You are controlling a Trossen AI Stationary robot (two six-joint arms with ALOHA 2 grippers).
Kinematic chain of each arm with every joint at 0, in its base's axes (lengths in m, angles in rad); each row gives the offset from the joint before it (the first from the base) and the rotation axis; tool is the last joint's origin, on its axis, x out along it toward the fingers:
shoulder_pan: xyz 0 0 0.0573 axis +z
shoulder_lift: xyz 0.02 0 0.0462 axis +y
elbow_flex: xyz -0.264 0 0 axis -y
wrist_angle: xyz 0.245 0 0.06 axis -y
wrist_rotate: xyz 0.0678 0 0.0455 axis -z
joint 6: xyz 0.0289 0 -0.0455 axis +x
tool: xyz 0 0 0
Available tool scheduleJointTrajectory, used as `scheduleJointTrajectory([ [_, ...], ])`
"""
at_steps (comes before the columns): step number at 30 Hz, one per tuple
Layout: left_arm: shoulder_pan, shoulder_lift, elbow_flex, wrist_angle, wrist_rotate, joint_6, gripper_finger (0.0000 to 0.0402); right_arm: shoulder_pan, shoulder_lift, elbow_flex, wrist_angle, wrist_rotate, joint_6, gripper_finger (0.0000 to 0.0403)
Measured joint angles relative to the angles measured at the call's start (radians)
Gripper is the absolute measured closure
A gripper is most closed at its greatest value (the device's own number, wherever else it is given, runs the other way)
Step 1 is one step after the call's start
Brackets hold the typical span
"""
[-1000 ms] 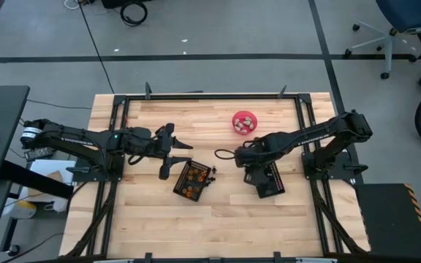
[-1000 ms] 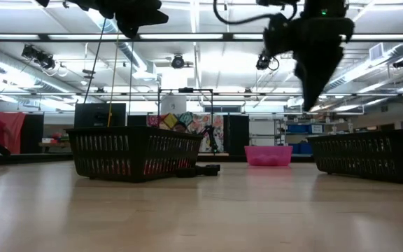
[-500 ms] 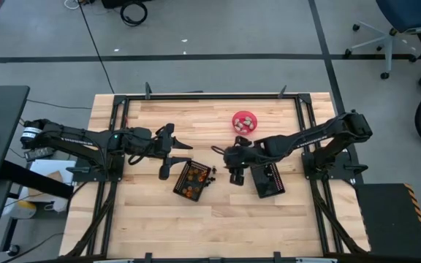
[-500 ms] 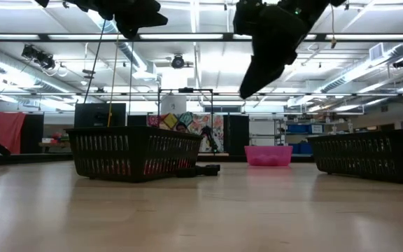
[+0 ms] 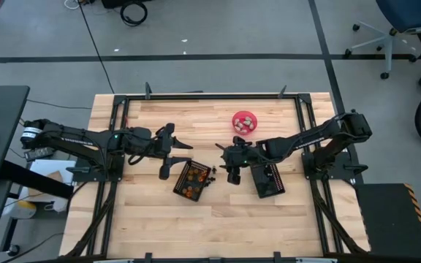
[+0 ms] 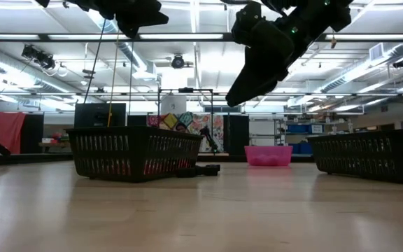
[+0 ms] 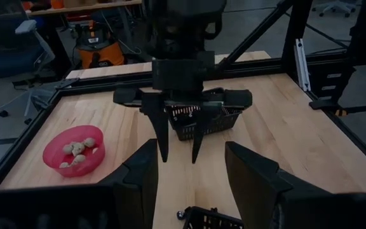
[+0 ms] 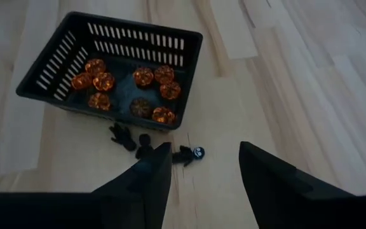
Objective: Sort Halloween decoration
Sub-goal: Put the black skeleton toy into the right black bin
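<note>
A black mesh basket (image 8: 113, 70) holds several orange roundish pieces (image 8: 143, 76). It is also in the high view (image 5: 192, 180). Three small black pieces (image 8: 145, 146) lie on the wood just outside its wall, one with a pale face (image 8: 197, 152). My right gripper (image 8: 202, 181) hovers part open to the right of these black pieces, above the table (image 6: 250, 73). My left gripper (image 5: 177, 152) waits part open in the air just left of the basket. A pink bowl (image 7: 75, 151) holds pale grey-white pieces. A second black basket (image 5: 269, 179) sits under the right arm.
The pink bowl (image 5: 244, 122) stands toward the far edge, right of centre. A black metal frame (image 5: 196, 96) borders the table. Bare wood stretches along the near side (image 5: 218, 226). In the low view both baskets (image 6: 135, 150) (image 6: 369, 154) stand on the tabletop.
My right gripper has swung toward the table's left, away from above its own basket and toward the basket of orange pieces, tipping to point down at the black pieces beside it. My left arm has kept still.
</note>
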Motion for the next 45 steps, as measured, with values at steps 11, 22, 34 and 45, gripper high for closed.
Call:
scheduleJointTrajectory([
  [11,0.0,0.0,0.0,0.022,0.0,0.019,0.0246,0.001,0.106,0.011,0.029,-0.015,0.002,0.0141],
  [22,0.0,0.0,0.0,0.021,0.0,0.015,0.0246,-0.01,0.249,0.063,0.042,-0.054,0.019,0.0104],
  [34,0.0,0.0,0.0,0.007,0.0,0.015,0.0246,-0.066,0.395,0.13,0.082,-0.079,-0.038,0.011],
  [45,0.0,0.0,0.0,-0.003,0.0,0.016,0.0246,-0.078,0.4,0.13,0.059,-0.151,-0.042,0.019],
])
